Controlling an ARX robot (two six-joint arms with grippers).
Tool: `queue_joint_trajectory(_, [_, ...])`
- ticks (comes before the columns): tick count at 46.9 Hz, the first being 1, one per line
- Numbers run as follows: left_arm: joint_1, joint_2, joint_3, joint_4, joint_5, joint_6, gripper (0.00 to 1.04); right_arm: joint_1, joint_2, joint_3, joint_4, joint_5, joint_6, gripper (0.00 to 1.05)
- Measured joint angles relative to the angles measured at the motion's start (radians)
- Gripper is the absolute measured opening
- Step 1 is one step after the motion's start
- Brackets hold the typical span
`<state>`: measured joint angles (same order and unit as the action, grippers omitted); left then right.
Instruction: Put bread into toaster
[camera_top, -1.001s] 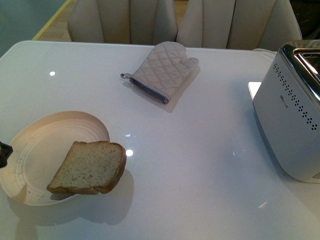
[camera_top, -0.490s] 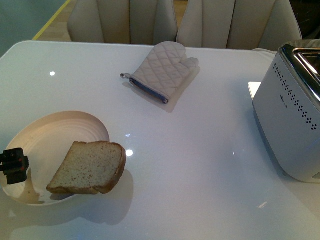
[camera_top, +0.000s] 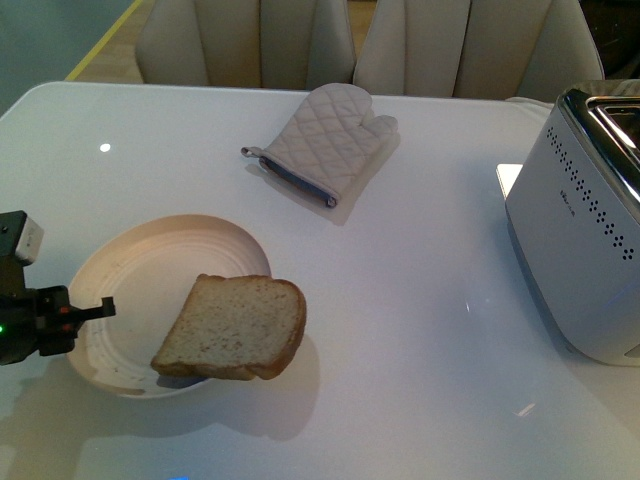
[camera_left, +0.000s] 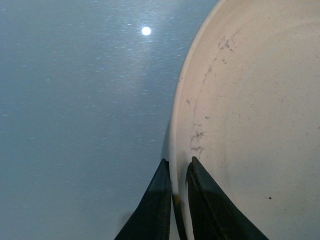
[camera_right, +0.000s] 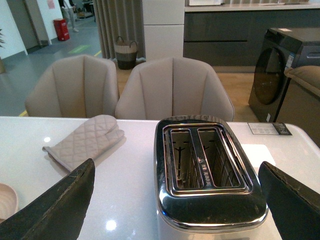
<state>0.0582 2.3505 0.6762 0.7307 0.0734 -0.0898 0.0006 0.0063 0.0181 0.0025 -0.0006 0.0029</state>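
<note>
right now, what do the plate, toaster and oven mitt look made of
Plate: likely glazed ceramic, cream, smooth with moulded rings and grey scuffs.
Toaster: mirror-polished metal top; matte white sides, plastic or painted metal, cannot tell.
Oven mitt: quilted beige fabric, diamond stitching, darker trim at the cuff.

The bread (camera_top: 232, 328), a tan speckled slice with a brown crust, lies face up near the left fingers (camera_top: 92, 312). The white, chrome-topped toaster (camera_right: 207, 170) stands upright ahead of the wide-spread right fingers (camera_right: 55, 210), both slots empty.
</note>
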Motion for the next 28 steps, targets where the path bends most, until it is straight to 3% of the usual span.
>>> queue_joint_trajectory(28, [-0.301,-0.007,0.048,-0.094,-0.039,-0.278,0.05,0.0,0.0,0.0,0.0,0.0,0.0,0.96])
